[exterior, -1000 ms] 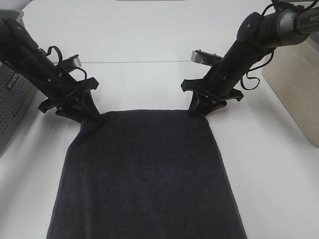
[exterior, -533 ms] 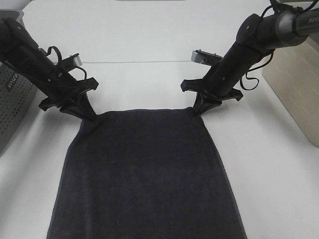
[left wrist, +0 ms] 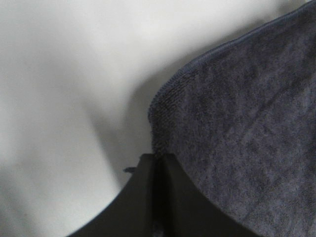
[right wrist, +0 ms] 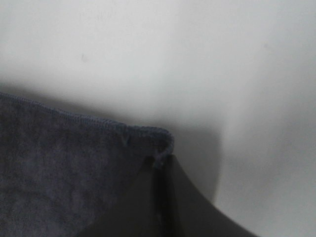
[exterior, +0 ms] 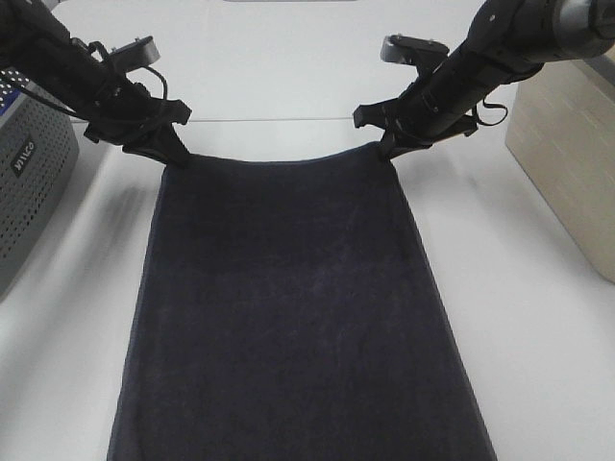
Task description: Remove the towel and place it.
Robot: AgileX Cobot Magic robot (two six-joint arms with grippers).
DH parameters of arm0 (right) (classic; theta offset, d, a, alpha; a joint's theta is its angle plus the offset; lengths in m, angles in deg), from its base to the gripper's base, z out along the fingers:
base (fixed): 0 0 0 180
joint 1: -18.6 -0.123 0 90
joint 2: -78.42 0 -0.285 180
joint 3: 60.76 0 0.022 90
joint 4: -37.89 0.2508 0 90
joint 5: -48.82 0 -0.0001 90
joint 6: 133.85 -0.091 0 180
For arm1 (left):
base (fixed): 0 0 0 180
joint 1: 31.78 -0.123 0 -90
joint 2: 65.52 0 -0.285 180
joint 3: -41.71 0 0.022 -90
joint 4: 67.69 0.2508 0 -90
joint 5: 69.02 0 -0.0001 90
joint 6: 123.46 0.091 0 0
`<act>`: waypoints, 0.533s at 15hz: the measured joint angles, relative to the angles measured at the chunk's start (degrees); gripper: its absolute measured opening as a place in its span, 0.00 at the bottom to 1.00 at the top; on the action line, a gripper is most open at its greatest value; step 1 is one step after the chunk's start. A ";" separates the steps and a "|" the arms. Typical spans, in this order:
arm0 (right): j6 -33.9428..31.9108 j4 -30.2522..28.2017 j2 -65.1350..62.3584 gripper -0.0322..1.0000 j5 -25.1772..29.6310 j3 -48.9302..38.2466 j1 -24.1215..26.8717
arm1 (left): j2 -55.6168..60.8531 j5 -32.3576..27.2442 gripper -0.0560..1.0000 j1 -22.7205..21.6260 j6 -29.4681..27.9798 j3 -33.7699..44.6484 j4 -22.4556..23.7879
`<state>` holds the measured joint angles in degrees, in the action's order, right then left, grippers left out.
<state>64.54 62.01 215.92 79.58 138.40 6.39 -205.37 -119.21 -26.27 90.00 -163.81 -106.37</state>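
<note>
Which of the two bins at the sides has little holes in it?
The grey bin at the left edge: its wall is dotted with holes. The beige bin on the right shows none.

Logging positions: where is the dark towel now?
In the exterior high view, the dark charcoal terry-cloth towel spans the middle of the white table, far corners held by left end effector and right end effector.

Bright, diffuse light washes out the white tabletop (exterior: 538, 336); soft shadows fringe the towel (exterior: 288, 307). Both wrist views are blurred.
</note>
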 joint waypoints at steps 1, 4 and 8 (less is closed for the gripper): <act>0.11 -0.17 -0.23 0.05 -2.58 0.00 0.00 | 0.00 1.89 0.07 0.17 1.20 -0.63 0.00; 1.55 -0.34 -0.23 0.05 -9.45 -0.06 0.00 | 0.00 10.83 0.07 1.60 6.82 -0.92 0.00; 2.52 -0.34 -0.23 0.05 -18.96 -0.06 0.00 | 0.00 23.43 0.07 3.55 11.75 -0.92 -0.06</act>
<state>67.06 61.67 215.69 60.62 138.34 6.39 -205.37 -95.78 -22.72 101.75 -164.72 -106.42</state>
